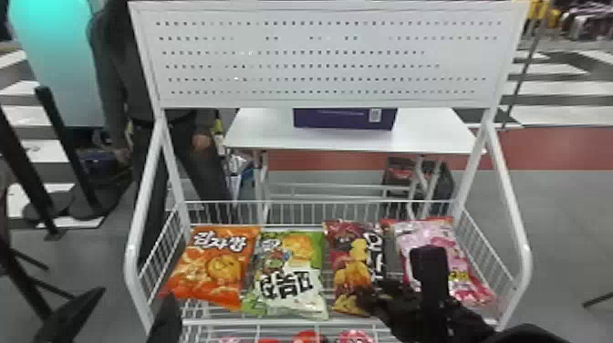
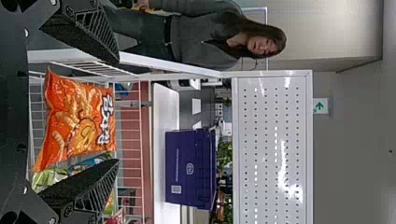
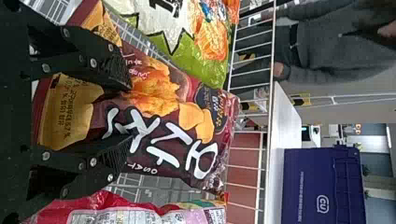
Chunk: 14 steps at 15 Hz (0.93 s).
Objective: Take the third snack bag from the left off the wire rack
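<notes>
Four snack bags lie side by side in the white wire rack [image 1: 520, 255]: orange [image 1: 214, 264], green [image 1: 287, 273], dark red [image 1: 353, 260] and pink [image 1: 438, 255]. The dark red one is third from the left. My right gripper [image 1: 371, 294] comes in from the bottom right onto that bag's near end. In the right wrist view its fingers [image 3: 112, 74] press the dark red bag [image 3: 173, 135] from both sides, and the right gripper [image 3: 114, 114] is shut on it. My left gripper [image 2: 114, 112] stands open at the rack's near left corner, facing the orange bag [image 2: 77, 116].
A perforated white back panel [image 1: 326, 54] rises behind the rack. Beyond it stands a white table [image 1: 410, 132] with a dark blue box [image 1: 344, 117]. A person [image 1: 137, 91] stands behind the rack's left side. Red packets [image 1: 351, 336] lie on a lower tier.
</notes>
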Available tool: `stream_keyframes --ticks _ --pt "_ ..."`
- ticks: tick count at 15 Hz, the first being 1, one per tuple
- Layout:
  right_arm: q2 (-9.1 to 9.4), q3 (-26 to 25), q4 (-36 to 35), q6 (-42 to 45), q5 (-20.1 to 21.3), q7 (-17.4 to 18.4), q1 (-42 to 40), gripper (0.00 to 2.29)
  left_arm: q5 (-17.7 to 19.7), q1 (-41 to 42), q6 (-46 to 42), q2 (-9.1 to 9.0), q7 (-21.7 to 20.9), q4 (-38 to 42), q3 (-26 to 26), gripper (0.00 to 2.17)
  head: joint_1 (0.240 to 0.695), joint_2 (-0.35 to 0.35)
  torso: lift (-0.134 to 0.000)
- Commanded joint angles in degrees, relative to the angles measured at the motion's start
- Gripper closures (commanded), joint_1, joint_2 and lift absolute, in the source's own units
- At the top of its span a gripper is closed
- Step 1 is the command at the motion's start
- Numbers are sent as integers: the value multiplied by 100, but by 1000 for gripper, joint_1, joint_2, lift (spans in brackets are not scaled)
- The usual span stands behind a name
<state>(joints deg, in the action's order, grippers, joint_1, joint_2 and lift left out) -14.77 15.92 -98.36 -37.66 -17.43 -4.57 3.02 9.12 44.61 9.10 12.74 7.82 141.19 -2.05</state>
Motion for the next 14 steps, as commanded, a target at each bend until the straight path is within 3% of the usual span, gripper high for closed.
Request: stream_keyframes --ticks 1,9,14 --pt "-26 -9 -289 79 -24 17 -143 2243 11 -31 1 0 0 -12 11 144 499 0 0" --pt "-290 -238 -1388 694 -76 219 -741 2243 11 -93 18 -9 0 -56 11 144 499 0 0" --pt "-686 -1214 -2873 1432 -525 211 -2077 2243 37 -163 18 0 0 -126 11 144 499 0 0"
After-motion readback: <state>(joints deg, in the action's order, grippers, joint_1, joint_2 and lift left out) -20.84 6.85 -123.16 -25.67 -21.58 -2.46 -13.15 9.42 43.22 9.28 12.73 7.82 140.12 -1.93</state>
